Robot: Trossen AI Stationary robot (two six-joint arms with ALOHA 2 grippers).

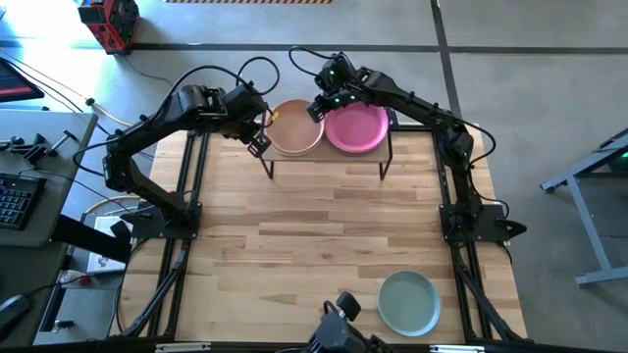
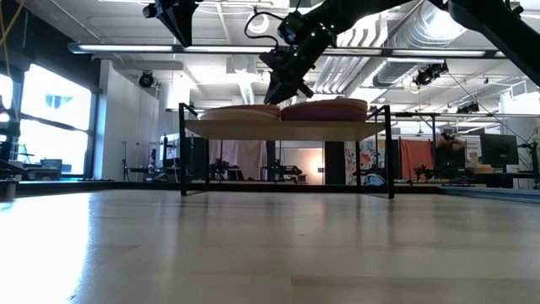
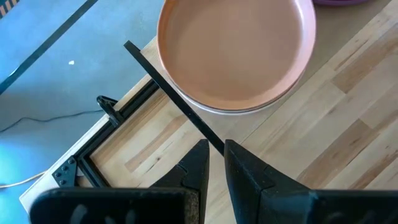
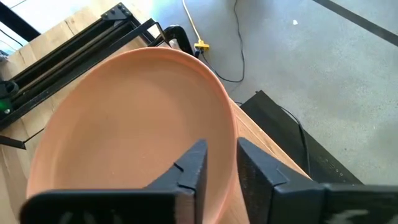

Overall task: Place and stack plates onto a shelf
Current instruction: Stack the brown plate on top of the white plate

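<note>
**A:** Where did the plates stand at that moment?

**B:** Two stacks sat side by side on the shelf (image 1: pixel 329 157) at the far edge of the surface (image 1: pixel 314 245). The tan-pink plate (image 1: pixel 294 128) topped the left stack and the magenta plate (image 1: pixel 355 126) topped the right one. A pale teal plate (image 1: pixel 408 302) lay alone near the surface's near right corner, well apart from the shelf.

**A:** And the pincers?

**B:** The right pincer (image 4: pixel 217 163) hung over the seam between the two stacks, its fingers straddling the rim of the tan-pink plate with a narrow gap between them. I could not tell whether they pinched the rim or had just let go. The left pincer (image 3: pixel 215 163) hovered just off the shelf's left end, above the black frame bar, fingers nearly together and holding nothing.

**A:** So which relation mattered for the next move?

**B:** I judged it to be the teal plate's place. It lay toward the near edge from both pincers, on the right half of the surface, close to the right arm's base. A round plate has no long axis, so any rim point would serve. The right arm looked nearer and better placed to fetch it.
</note>
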